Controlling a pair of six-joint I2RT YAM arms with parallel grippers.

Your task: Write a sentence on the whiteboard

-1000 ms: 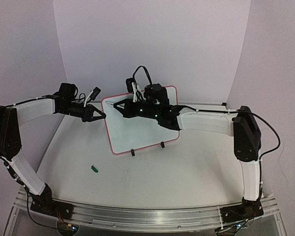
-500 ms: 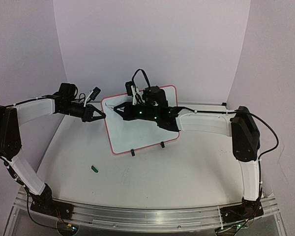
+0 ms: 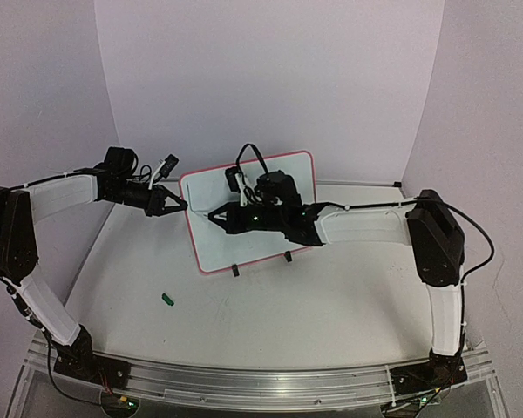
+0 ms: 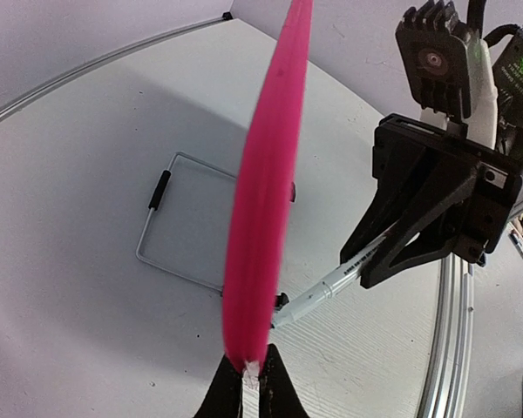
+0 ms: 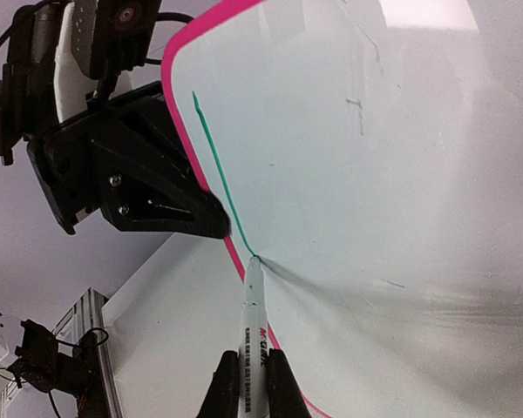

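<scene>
Barely legible sentence (image 5: 213, 170) — perhaps one stroke.

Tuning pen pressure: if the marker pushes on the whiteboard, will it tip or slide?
Probably tippy: the whiteboard stands on two small black feet. It looks thin edge-on, so likely light and might slide. The left gripper pinching its edge should steady it while the right gripper presses the marker.

Whiteboard (image 3: 218, 248): upright on the table (image 3: 331, 296), toward the back.
Left gripper (image 3: 179, 206): at the whiteboard's left edge, pinching it.
Right gripper (image 3: 216, 216): in front of the whiteboard's face, holding the pen (image 5: 254, 305).
Pen tip: touching the whiteboard at the lower end of a line (image 5: 218, 174), near the left edge.
Small object (image 3: 166, 299): on the table, before and left of the whiteboard, apart.
</scene>
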